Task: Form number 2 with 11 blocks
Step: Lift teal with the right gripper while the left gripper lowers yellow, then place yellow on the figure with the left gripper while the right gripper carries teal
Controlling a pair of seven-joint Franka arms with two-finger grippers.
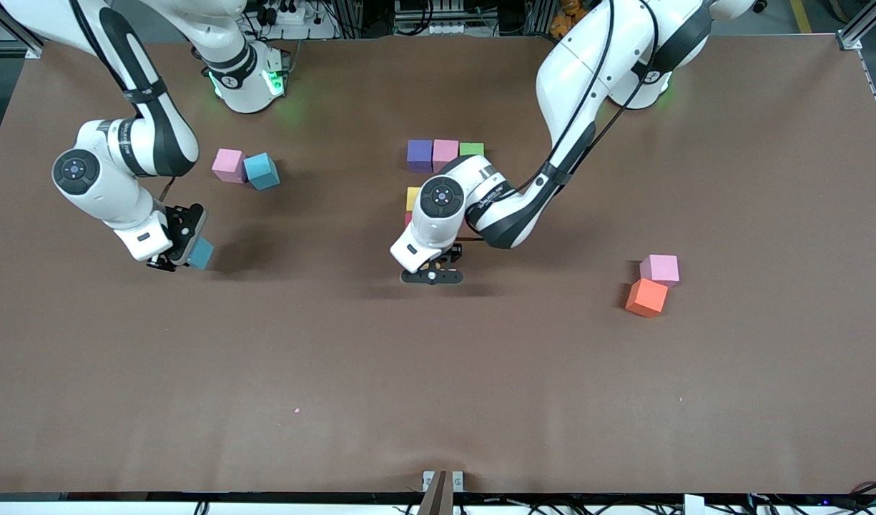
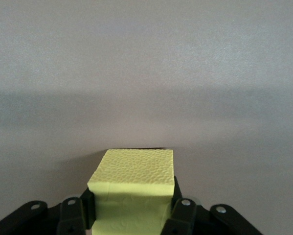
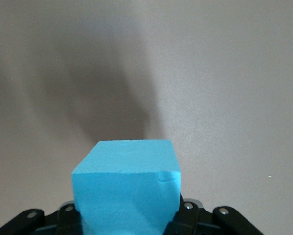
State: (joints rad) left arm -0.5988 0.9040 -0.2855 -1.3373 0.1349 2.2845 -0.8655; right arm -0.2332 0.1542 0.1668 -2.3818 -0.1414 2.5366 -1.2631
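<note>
Left gripper (image 2: 131, 215): fingers clenched on a yellow-green block (image 2: 132, 188), held over the tabletop (image 1: 438, 400) just below the partly built number 2 (image 1: 441, 168) as the front view shows it. Right gripper (image 3: 129, 218): fingers clenched on a light blue block (image 3: 126, 188), held over the right arm's end of the tabletop.

Risks, judged:
- Foam gives under the fingers; a squeezed cube could spring or twist on release and land skewed.
- The left arm covers most of the digit in the front view, so lowering blind could nudge cubes already placed.
- Any cube set down touching a neighbour could push it out of line.

Materials and shapes:
- Cubes are matte foam with a pebbled skin, sharp-edged, of equal size.
- The digit's top row shows 3 cubes touching: purple block (image 1: 419, 154), pink block (image 1: 445, 153), green block (image 1: 471, 149). A yellow block (image 1: 412, 198) is seen nearer the camera, beneath the purple one, and part of a red block just below it; the rest is hidden.
- Loose pairs: a pink cube (image 1: 229, 164) touching a blue cube (image 1: 262, 171) near the right arm; a second pink cube (image 1: 659, 269) touching an orange cube (image 1: 646, 297) toward the left arm's end.
- The tabletop is brown, dull and flat.
</note>
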